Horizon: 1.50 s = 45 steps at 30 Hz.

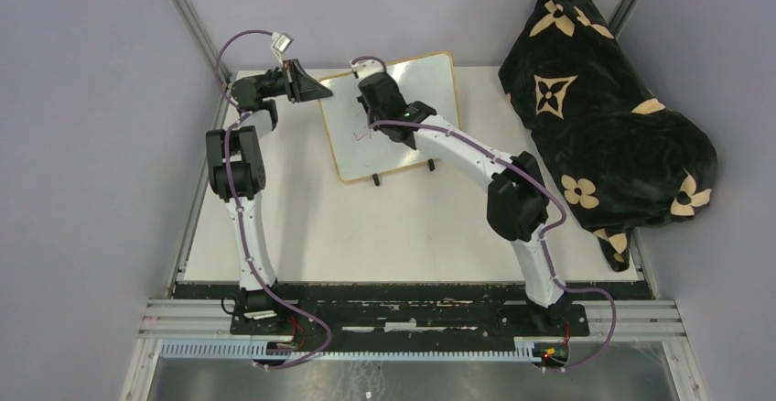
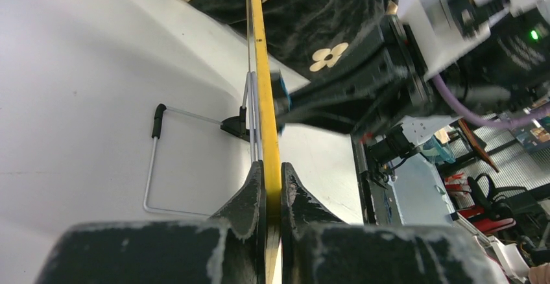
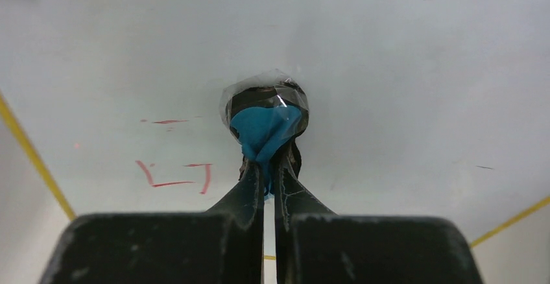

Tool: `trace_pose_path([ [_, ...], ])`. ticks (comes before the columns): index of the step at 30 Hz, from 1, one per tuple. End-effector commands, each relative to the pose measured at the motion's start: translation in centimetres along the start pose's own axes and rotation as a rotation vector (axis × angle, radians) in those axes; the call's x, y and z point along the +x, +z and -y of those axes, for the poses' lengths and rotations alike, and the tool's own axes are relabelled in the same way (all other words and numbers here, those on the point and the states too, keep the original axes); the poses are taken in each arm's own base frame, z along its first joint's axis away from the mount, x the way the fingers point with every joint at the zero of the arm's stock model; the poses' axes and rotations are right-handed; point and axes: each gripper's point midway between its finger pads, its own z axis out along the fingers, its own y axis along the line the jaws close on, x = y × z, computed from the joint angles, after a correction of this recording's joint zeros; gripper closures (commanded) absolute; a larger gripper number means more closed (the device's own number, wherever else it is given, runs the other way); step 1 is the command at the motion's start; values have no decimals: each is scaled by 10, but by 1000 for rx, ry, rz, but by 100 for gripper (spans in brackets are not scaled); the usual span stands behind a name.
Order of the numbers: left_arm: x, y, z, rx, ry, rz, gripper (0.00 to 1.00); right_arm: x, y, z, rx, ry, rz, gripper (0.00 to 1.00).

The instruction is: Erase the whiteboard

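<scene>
Your whiteboard [image 1: 352,154] stands propped up at the far middle of the counter [image 1: 366,236]. Your left end effector [image 2: 272,167] is pinched tight on its yellow far left edge. Your right end effector [image 3: 268,164] is squeezed on a small blue eraser [image 3: 263,125], which presses on the board just beside some red marks [image 3: 175,174]

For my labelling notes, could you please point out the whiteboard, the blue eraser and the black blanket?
whiteboard [image 1: 352,149], top view, bare white face by its near edge.
blue eraser [image 3: 263,128], right wrist view, its blue front.
blanket [image 1: 604,135], top view, black middle of the heap.
</scene>
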Motion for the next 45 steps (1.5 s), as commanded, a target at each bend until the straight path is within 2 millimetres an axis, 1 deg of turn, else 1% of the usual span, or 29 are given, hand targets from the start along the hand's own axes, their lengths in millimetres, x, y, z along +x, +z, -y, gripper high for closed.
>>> trace_pose_path([
  [1, 6, -4, 30, 0, 220, -121, 97, -15, 1, 80, 170, 57, 38, 99],
  [4, 7, -4, 30, 0, 218, -122, 97, -14, 4, 60, 110, 57, 37, 99],
  [9, 5, -4, 32, 0, 224, -121, 97, -12, 8, 14, 70, -27, 34, 99],
  [15, 2, -4, 32, -1, 226, -121, 97, -12, 0, -45, -5, -74, 56, 99],
  [17, 3, -3, 33, -1, 221, -122, 97, -12, -2, -59, -24, -82, 60, 99],
  [21, 3, -3, 34, -1, 225, -122, 97, -7, 1, -78, -55, -98, 52, 99],
  [24, 4, -3, 35, 0, 223, -122, 97, -8, 2, -85, -58, -110, 52, 99],
  [25, 4, -3, 35, 0, 223, -122, 97, -9, 2, -85, -55, -111, 54, 99],
  [27, 4, -3, 35, 0, 219, -122, 97, -7, 4, -77, -22, -122, 51, 99],
  [31, 4, -4, 35, -1, 221, -121, 97, -5, 9, -47, 35, -102, 36, 99],
  [32, 4, -4, 35, -1, 223, -121, 97, -6, 9, -36, 48, -85, 35, 100],
  [33, 4, -4, 35, -1, 221, -121, 97, -2, 10, -25, 62, -75, 26, 100],
  [34, 4, -4, 35, -1, 222, -121, 97, -8, 8, -13, 75, -58, 37, 100],
  [35, 4, -3, 35, 0, 222, -122, 97, -7, 8, -1, 93, -47, 31, 100],
  [38, 4, -3, 35, 0, 223, -122, 97, -10, 5, 39, 144, -8, 28, 99],
  [40, 3, -3, 35, -1, 225, -122, 97, -14, -1, 59, 166, 20, 35, 99],
  [42, 3, -3, 35, -1, 225, -121, 97, -13, -5, 66, 168, 30, 40, 99],
  [43, 3, -3, 35, -1, 226, -122, 97, -9, -6, 66, 169, 26, 34, 99],
  [45, 3, -3, 35, -1, 226, -121, 97, -5, -6, 59, 132, 30, 27, 99],
])
